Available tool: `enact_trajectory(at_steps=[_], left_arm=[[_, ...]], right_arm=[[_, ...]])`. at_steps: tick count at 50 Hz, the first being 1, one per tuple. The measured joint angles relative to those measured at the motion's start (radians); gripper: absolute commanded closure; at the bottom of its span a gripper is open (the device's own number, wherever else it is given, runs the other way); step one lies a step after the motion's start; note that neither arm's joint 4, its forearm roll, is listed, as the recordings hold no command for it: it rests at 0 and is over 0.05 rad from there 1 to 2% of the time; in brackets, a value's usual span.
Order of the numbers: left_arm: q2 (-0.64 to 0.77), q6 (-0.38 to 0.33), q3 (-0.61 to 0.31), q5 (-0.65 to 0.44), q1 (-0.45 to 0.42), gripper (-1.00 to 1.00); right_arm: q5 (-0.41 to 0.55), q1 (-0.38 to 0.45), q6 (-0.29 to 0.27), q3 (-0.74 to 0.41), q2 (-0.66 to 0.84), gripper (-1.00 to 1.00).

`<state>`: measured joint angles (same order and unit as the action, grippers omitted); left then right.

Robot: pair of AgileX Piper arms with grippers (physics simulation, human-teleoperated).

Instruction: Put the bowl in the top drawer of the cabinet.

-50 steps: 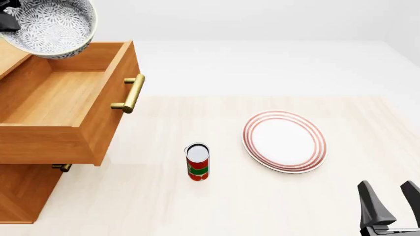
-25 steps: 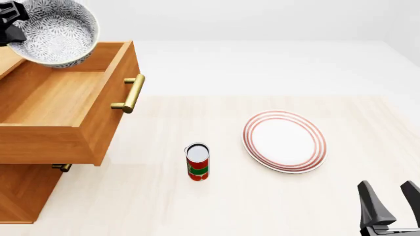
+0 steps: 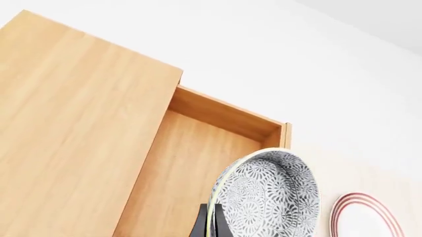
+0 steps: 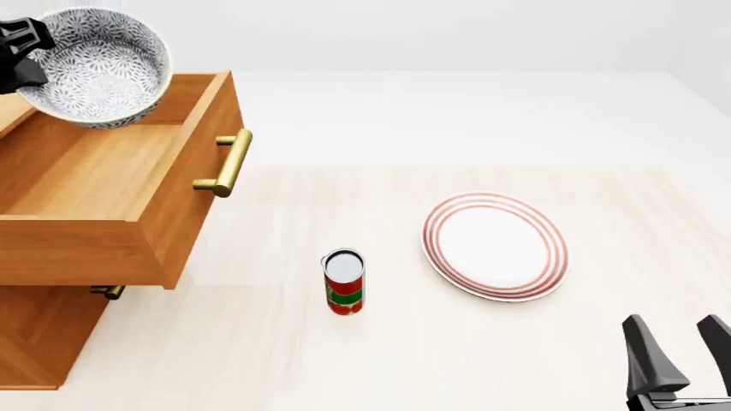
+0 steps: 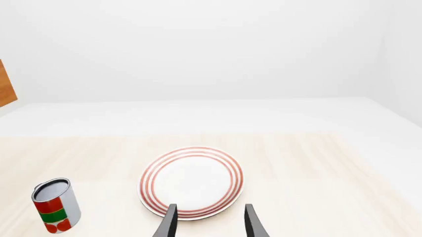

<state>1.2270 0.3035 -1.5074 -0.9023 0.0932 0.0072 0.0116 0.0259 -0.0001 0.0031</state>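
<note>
The blue-grey patterned bowl (image 4: 98, 64) hangs tilted above the back of the open top drawer (image 4: 109, 184), held by its rim in my left gripper (image 4: 20, 51), which is shut on it. In the left wrist view the bowl (image 3: 270, 197) stands on edge over the drawer's floor (image 3: 191, 168), with the dark fingers (image 3: 201, 226) clamping its rim. The drawer sticks out of the wooden cabinet (image 4: 34, 330), brass bar handle (image 4: 228, 163) facing right. My right gripper (image 4: 683, 351) rests open near the table's front right corner, holding nothing.
A red-ringed white plate (image 4: 495, 246) lies right of centre on the table. A red and green can (image 4: 344, 282) stands upright between the plate and the cabinet. The lower drawer's small handle (image 4: 106, 291) shows under the open drawer.
The bowl has come down and shifted slightly toward the drawer in my left gripper, tilting more. The right arm has not moved.
</note>
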Motion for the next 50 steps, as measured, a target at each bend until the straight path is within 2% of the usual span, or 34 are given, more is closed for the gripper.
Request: enact_trajectory(at_steps=[50], left_arm=[[0.034, -0.006, 0.071, 0.062, 0.032, 1.0]], right_arm=[[0.0, 0.0, 0.0, 0.0, 0.0, -1.0]])
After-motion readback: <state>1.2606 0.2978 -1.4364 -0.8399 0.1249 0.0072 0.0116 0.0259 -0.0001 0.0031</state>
